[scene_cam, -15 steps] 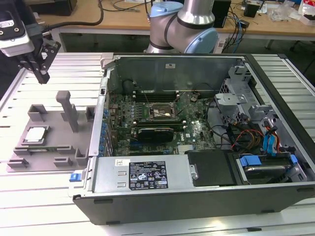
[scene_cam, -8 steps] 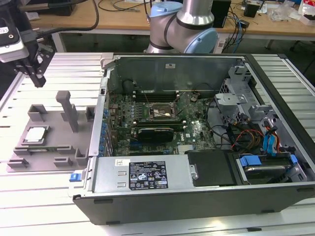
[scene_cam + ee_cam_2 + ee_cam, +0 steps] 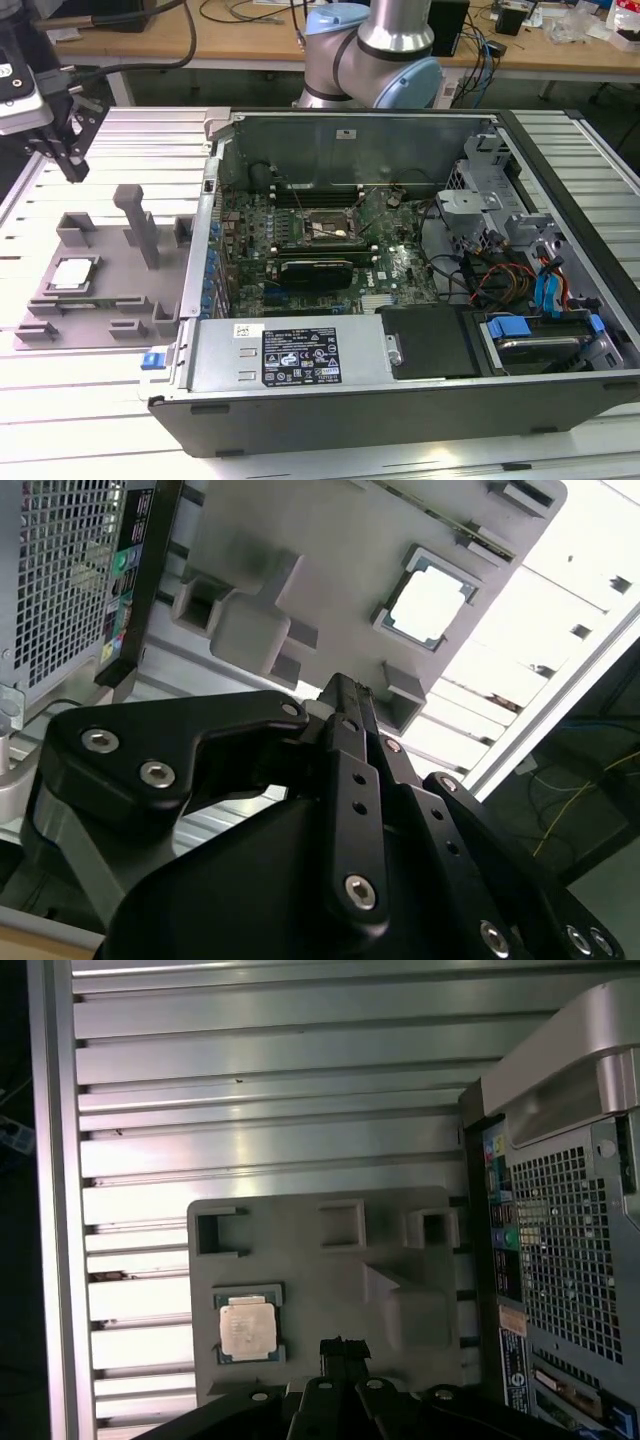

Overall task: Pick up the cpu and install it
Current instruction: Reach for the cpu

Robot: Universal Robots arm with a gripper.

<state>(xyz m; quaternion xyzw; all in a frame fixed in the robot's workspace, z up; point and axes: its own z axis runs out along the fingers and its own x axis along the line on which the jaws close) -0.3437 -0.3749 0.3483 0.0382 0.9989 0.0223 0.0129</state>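
Note:
The cpu (image 3: 72, 273) is a small square chip with a silvery top. It lies flat in a recess of the grey plastic tray (image 3: 112, 262) at the exterior view's left. Both wrist views look down on the cpu (image 3: 430, 600) (image 3: 248, 1325) in its tray (image 3: 330, 540) (image 3: 330, 1280). My gripper (image 3: 73, 168) hangs in the air above the tray's far end, well clear of the chip. Its black fingertips (image 3: 345, 692) (image 3: 343, 1346) are pressed together with nothing between them. The open socket (image 3: 325, 228) sits on the motherboard inside the case.
An open computer case (image 3: 400, 260) lies on the ribbed metal table (image 3: 90, 400), right beside the tray. Upright grey posts (image 3: 138, 222) rise from the tray near the cpu. Cables and drive bays (image 3: 530, 300) crowd the case's right end. The arm's base (image 3: 370, 50) stands behind the case.

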